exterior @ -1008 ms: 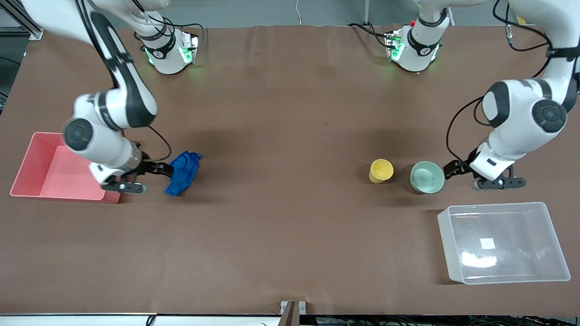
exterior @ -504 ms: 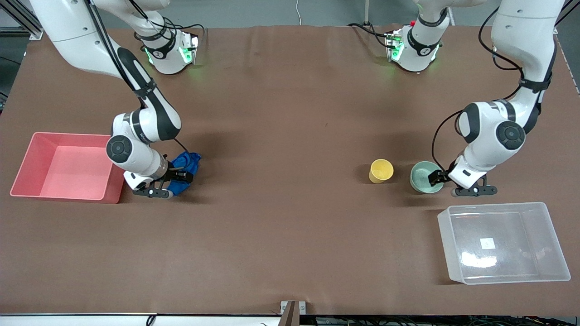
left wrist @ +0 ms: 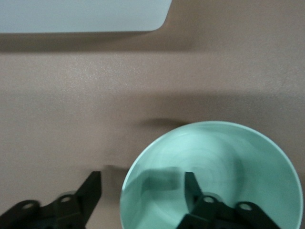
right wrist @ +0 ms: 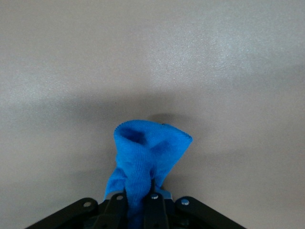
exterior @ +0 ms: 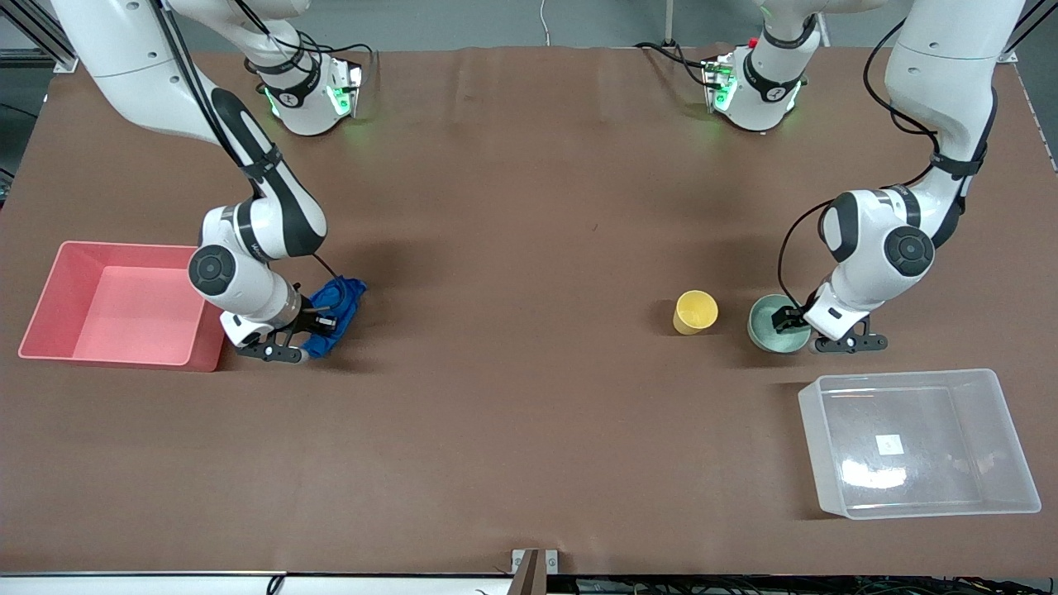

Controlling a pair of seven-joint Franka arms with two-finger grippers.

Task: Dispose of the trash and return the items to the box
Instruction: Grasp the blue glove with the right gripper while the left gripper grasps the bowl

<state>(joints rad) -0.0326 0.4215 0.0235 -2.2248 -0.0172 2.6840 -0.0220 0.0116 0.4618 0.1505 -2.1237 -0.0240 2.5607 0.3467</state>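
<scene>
The deep blue trash wad (exterior: 339,304) lies on the brown table beside the pink bin (exterior: 50,302). My right gripper (exterior: 321,318) is shut on it; in the right wrist view the blue material (right wrist: 147,152) is pinched between the jaws. The mint-green bowl (exterior: 773,329) stands upright beside the yellow cup (exterior: 695,311). My left gripper (exterior: 792,320) is open and straddles the bowl's rim: in the left wrist view one finger (left wrist: 193,183) is inside the bowl (left wrist: 228,162) and the other outside. The clear box (exterior: 984,479) stands nearer to the front camera than the bowl.
The pink bin stands at the right arm's end of the table, right next to the right arm's wrist. A corner of the clear box (left wrist: 86,14) shows in the left wrist view. The arm bases stand along the table's back edge.
My right gripper moved onto the blue wad and shut on it. My left gripper moved in over the bowl's rim, one finger now inside the bowl.
</scene>
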